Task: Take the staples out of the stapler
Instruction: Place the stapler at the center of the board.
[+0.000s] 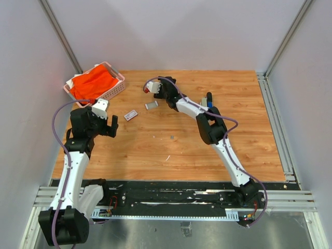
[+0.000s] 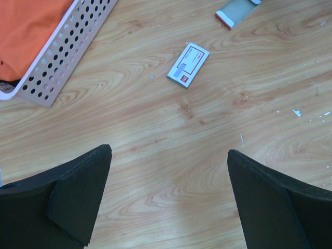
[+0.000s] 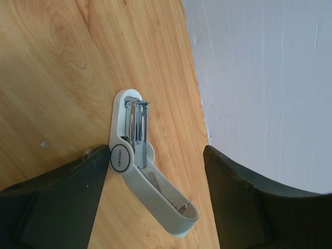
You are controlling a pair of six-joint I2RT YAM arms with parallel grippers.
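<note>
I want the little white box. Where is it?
In the top view, the white box lies on the table just right of the left gripper, near the pink basket.

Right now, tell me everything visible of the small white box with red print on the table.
The small white box is a flat rectangle, apparently card, with a red outline on its face, a small red patch at one end and greyish print. It looks closed and lies flat, askew, on the wooden table, touching nothing; the perforated basket is apart from it.
</note>
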